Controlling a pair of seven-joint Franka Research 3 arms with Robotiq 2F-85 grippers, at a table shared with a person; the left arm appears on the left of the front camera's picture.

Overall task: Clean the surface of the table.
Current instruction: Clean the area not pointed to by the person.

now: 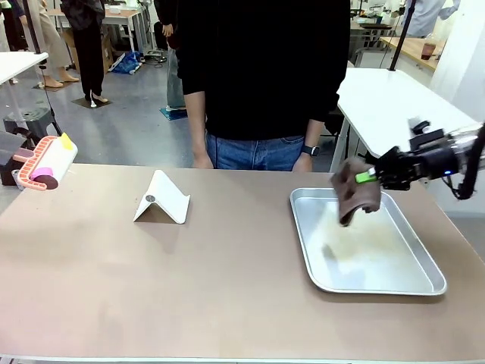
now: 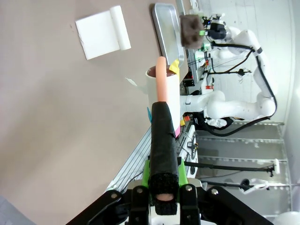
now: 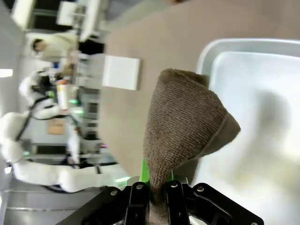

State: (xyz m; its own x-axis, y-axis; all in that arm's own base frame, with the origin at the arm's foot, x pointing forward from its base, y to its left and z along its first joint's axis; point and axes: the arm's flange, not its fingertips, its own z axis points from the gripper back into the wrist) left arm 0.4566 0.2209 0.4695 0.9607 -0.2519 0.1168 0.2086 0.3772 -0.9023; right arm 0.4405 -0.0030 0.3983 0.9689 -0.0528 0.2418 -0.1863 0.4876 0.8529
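Observation:
The taupe-brown table (image 1: pixel 151 280) spans the front view. My right gripper (image 1: pixel 369 177) is shut on a brown cloth (image 1: pixel 355 195), which hangs just above the far edge of a silver tray (image 1: pixel 432 284). In the right wrist view the cloth (image 3: pixel 183 122) bulges out from my gripper (image 3: pixel 157 187) over the tray (image 3: pixel 267 61). At the table's far left edge a lint roller (image 1: pixel 49 163) with a salmon frame is held up. My left gripper (image 2: pixel 164 187) is shut on its black foam handle, and the white roll (image 2: pixel 162 86) points away over the table (image 2: pixel 56 117).
A white folded stand (image 1: pixel 161 199) sits left of centre, towards the far side. A person in a black top and jeans (image 1: pixel 261 83) stands at the far edge with their hands down. A white-topped table (image 1: pixel 394 95) stands behind the right arm.

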